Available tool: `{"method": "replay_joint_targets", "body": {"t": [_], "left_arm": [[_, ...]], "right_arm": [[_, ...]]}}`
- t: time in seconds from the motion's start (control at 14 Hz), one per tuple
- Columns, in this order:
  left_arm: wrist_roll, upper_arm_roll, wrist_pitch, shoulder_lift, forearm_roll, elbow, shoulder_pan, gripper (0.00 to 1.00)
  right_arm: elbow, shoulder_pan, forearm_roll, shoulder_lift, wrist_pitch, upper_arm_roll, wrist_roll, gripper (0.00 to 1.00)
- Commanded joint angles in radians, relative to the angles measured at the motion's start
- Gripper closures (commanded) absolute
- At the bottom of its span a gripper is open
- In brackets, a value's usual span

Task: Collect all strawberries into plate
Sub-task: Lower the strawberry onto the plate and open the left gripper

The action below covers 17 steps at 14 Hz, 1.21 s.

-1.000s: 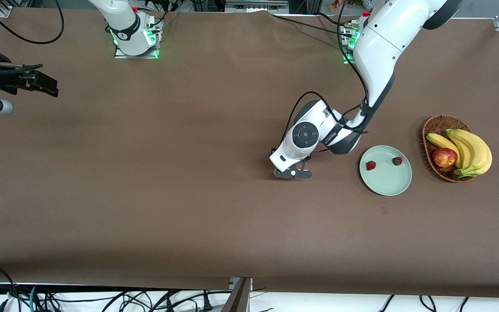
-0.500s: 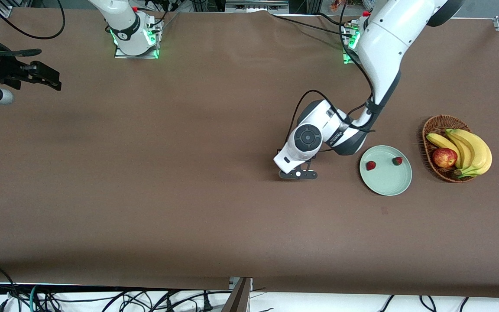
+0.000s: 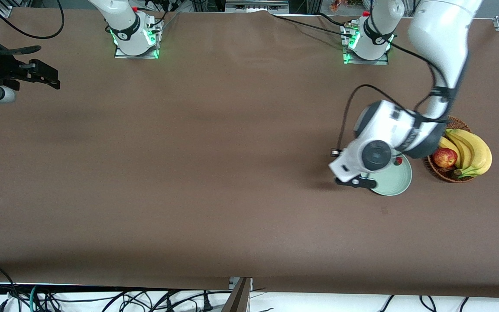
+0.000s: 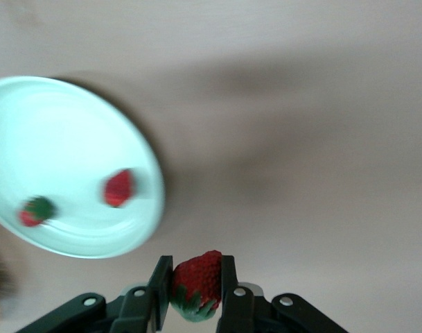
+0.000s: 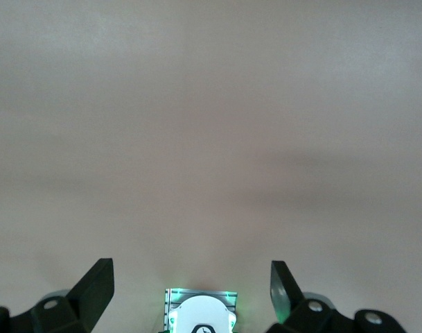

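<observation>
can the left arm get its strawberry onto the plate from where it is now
Probably yes. The left gripper, shut on the third strawberry, hangs at the plate rim, and nothing stands between them.

Three strawberries (image 4: 197, 276), one plate (image 4: 72, 139), one basket (image 3: 453, 175), one apple (image 3: 444, 157), three bananas (image 3: 474, 149).

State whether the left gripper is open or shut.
Shut: the left gripper clamps a strawberry between its fingers, beside the plate.
</observation>
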Motion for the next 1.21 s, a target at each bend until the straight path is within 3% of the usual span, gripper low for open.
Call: {"method": "replay_joint_targets", "body": {"t": [0.0,0.29,0.64,0.71,0.79,0.86,1.14], "left_arm": [[0.219,-0.009,-0.009,-0.015,0.011,-0.018,0.089,0.91],[0.587,-0.012,0.098,0.037,0.047,-0.029,0.211,0.91],[0.935,-0.018,0.276,0.149,-0.017,-0.037,0.308,0.90],[0.942,-0.018,0.280,0.152,-0.036,-0.037,0.306,0.82],[0.942,-0.018,0.280,0.152,-0.038,-0.037,0.303,0.32],[0.945,-0.020,0.279,0.149,-0.038,-0.037,0.308,0.00],[0.942,-0.021,0.215,0.082,-0.038,-0.035,0.317,0.00]], "right_arm": [[-0.006,-0.022,0.002,0.000,0.012,0.013,-0.025,0.00],[-0.005,-0.022,0.003,0.002,0.013,0.009,-0.022,0.00],[-0.003,-0.025,0.003,0.002,0.015,0.009,-0.027,0.00],[-0.005,-0.025,0.003,0.003,0.015,0.009,-0.027,0.00],[-0.003,-0.025,0.003,0.005,0.015,0.009,-0.025,0.00],[-0.003,-0.025,0.005,0.006,0.018,0.009,-0.025,0.00],[-0.003,-0.025,0.005,0.007,0.018,0.009,-0.022,0.00]]}}
